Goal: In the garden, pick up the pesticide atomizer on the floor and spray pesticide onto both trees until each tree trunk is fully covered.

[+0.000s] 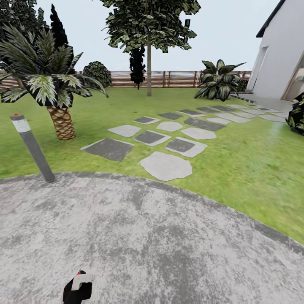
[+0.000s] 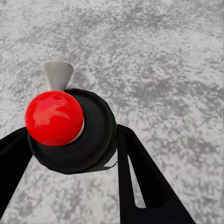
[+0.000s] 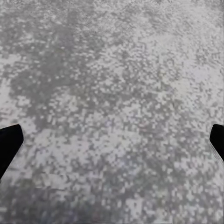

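The left gripper (image 2: 71,137) is closed around the pesticide atomizer (image 2: 93,140), seen at the bottom edge of the head view above the grey concrete floor (image 1: 169,245). The right gripper (image 3: 112,140) is wide open and holds nothing. One tree trunk (image 1: 148,71) stands far off at upper centre.

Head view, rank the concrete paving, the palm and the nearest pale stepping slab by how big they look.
1. concrete paving, though its nearness to the camera inflates it
2. palm
3. pale stepping slab
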Tool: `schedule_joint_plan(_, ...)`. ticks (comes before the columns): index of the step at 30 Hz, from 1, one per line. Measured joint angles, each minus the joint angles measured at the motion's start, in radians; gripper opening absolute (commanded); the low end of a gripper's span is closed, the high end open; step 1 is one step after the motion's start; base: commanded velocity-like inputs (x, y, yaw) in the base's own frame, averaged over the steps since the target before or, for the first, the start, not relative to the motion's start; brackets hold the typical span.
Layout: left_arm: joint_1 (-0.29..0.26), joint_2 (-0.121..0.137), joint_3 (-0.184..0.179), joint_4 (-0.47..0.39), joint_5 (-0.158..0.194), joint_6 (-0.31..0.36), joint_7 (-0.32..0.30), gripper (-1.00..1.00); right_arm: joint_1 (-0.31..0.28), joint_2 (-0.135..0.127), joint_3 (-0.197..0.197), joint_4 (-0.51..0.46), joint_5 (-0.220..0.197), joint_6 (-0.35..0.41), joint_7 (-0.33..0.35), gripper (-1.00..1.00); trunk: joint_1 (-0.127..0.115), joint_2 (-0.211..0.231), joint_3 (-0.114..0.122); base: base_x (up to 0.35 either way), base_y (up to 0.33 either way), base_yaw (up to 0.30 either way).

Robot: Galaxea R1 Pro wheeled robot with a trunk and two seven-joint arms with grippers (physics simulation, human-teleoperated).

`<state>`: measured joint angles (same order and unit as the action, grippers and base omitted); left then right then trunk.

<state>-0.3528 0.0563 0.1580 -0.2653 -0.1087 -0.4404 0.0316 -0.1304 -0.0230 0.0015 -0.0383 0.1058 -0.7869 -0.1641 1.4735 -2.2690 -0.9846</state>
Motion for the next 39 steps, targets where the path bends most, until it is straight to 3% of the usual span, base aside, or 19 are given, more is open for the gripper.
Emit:
schedule_joint_plan(29,0.0,0.0,-0.001,0.0,0.0,-0.001,-0.007,-1.0,0.0,-0.001,-0.002,-0.007,-0.002,-0.001,-0.002,1.0,0.0,0.0,0.0,0.34,0.0,0.0)
schedule_joint_plan(32,0.0,-0.001,-0.002,0.0,0.0,-0.001,-0.007,-1.0,0.0,-0.008,-0.004,-0.079,-0.001,-0.001,-0.003,1.0,0.0,0.0,0.0,0.34,0.0,0.0)
schedule_joint_plan(36,0.0,-0.004,-0.002,0.001,0.0,-0.002,-0.008,-1.0,-0.002,-0.015,-0.007,-0.289,-0.001,-0.001,-0.004,1.0,0.0,0.0,0.0,0.34,0.0,0.0)
schedule_joint_plan(39,0.0,-0.005,-0.002,0.001,0.0,-0.001,-0.008,-1.0,-0.003,-0.024,-0.008,-0.341,-0.002,-0.001,-0.004,1.0,0.0,0.0,0.0,0.34,0.0,0.0)
